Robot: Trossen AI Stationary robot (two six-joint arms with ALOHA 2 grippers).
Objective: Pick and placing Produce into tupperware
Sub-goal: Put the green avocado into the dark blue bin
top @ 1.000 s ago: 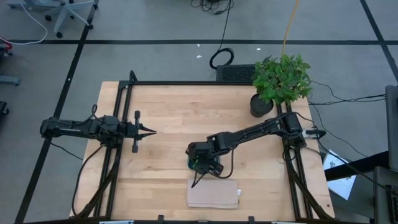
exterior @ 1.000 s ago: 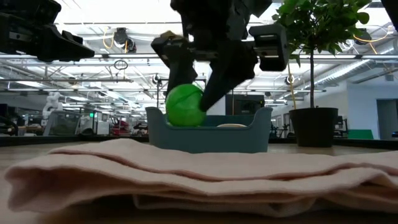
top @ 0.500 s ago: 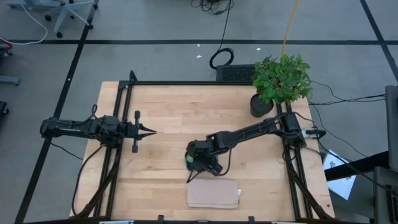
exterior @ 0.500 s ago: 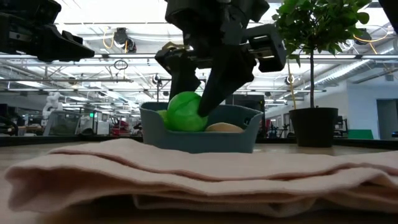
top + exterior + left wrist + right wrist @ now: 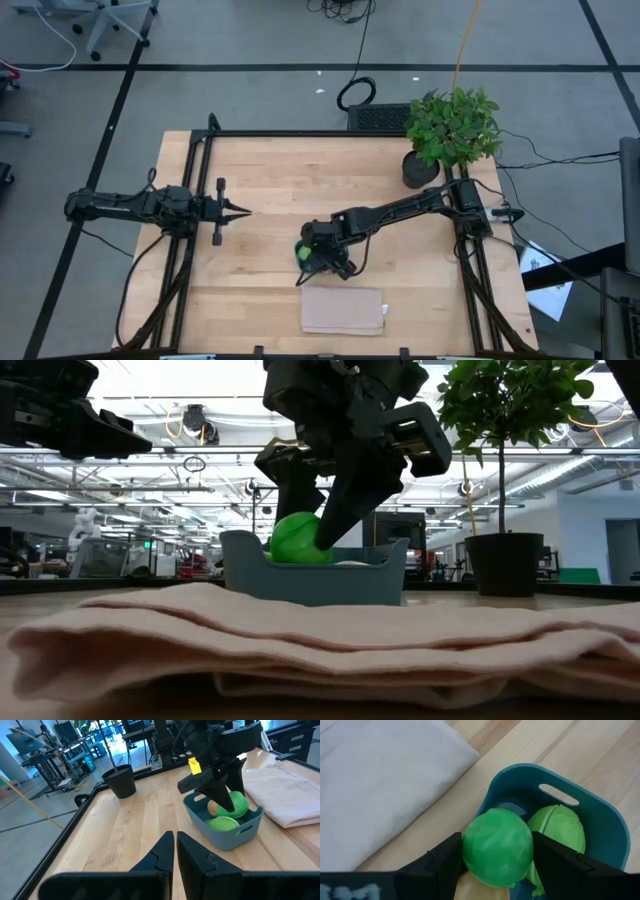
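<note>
Right gripper (image 5: 497, 852) clamped the bright green ball (image 5: 498, 847) just above the tupperware (image 5: 600, 827), where the lime-green piece (image 5: 557, 827) and yellow-orange piece (image 5: 213, 808) already sat. Left gripper (image 5: 175, 851) waited shut, well apart. Release too high and that ball could have bounced off its neighbours, over the rim!
</note>
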